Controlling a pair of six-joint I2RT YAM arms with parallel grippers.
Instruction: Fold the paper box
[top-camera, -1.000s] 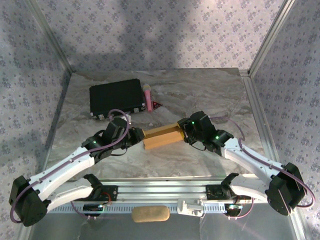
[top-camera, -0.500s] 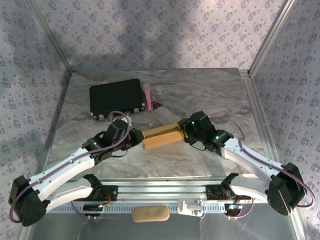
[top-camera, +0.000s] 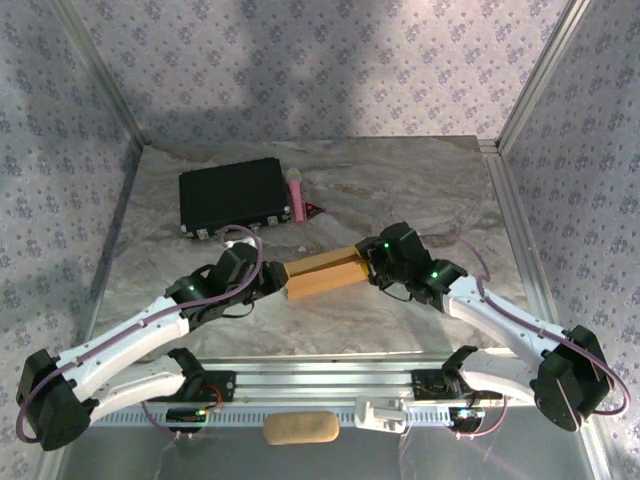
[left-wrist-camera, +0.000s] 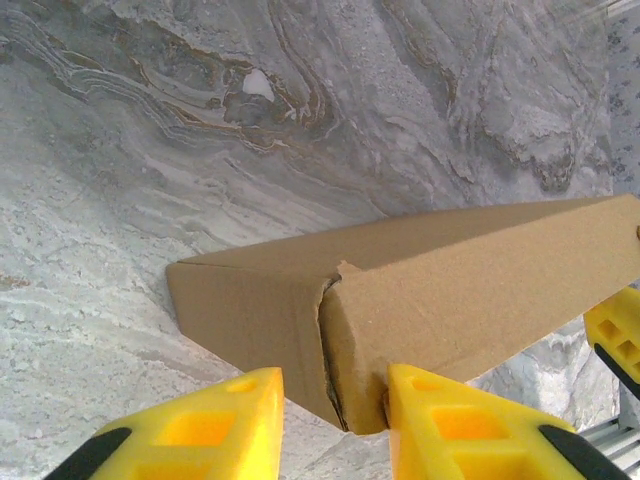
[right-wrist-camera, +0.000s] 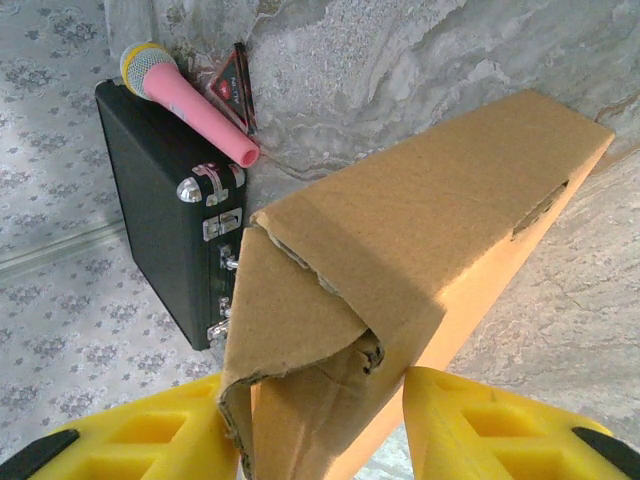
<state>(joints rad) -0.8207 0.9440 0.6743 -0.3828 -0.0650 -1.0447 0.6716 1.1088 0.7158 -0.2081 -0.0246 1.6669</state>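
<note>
While two grippers sit at its ends, there's one box (top-camera: 322, 273), just nearer than the one case (top-camera: 232, 196) and off to its right, and one pink mic (top-camera: 297, 194). The box's long axis runs left-right, with the right end angled away. It's tan cardboard, wedge-ish; the case is a hard black rectangle. The right gripper (right-wrist-camera: 320, 400) clamps the box; the left gripper (left-wrist-camera: 335, 385) straddles it, can't tell if it's pinching.

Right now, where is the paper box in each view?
Top external: paper box at centre of the table.
Left wrist: paper box from lower centre to right edge.
Right wrist: paper box from bottom centre to upper right.
Shared landmark: the marbled table.
</note>
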